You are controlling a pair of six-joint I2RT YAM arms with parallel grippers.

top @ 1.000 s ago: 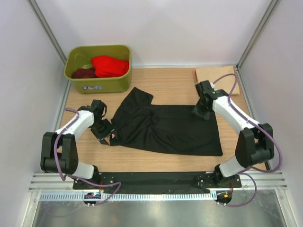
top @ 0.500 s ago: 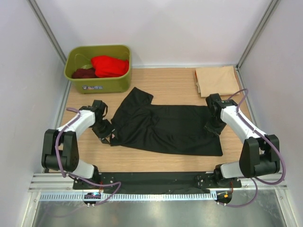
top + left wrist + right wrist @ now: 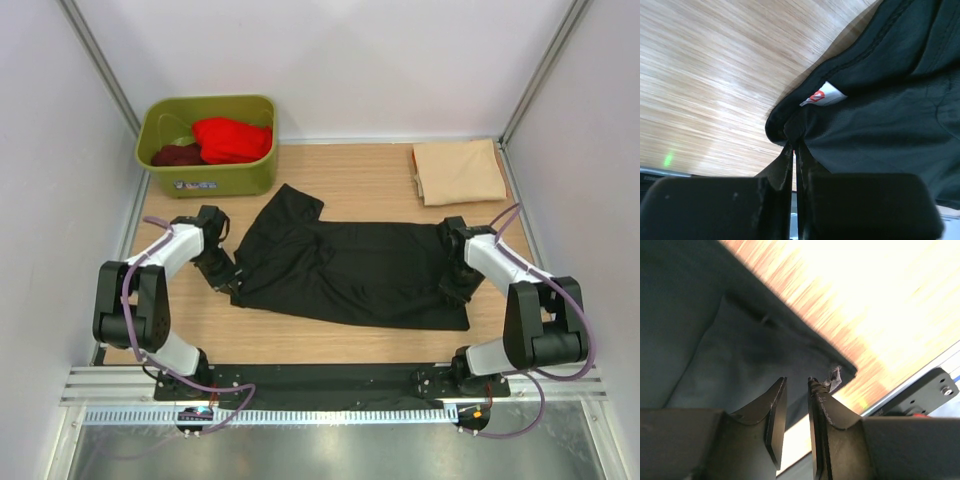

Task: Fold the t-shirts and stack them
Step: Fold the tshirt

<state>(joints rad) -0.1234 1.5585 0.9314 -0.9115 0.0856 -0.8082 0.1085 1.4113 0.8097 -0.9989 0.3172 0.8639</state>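
A black t-shirt (image 3: 350,270) lies spread and wrinkled across the middle of the wooden counter (image 3: 370,180). The left claw (image 3: 794,150) is clamped on a pinch of its collar edge, just beside the white neck label (image 3: 822,95), likely to anchor that end. The right claw (image 3: 797,390) sits at the opposite hem corner, fingers narrowly parted with no cloth clearly between them, probably ready to grip. A beige t-shirt (image 3: 458,172) lies folded at the far right corner. The red t-shirt (image 3: 232,140) and maroon t-shirt (image 3: 176,155) wait in the green tub (image 3: 210,178).

Top cam: high, behind left hand (image 3: 230,281) and right hand (image 3: 453,291), looking down on whole surface (image 3: 370,175). Wrist cams: close, low, facing forward from each hand at black t-shirt (image 3: 350,270) edge just ahead; top sees it too.
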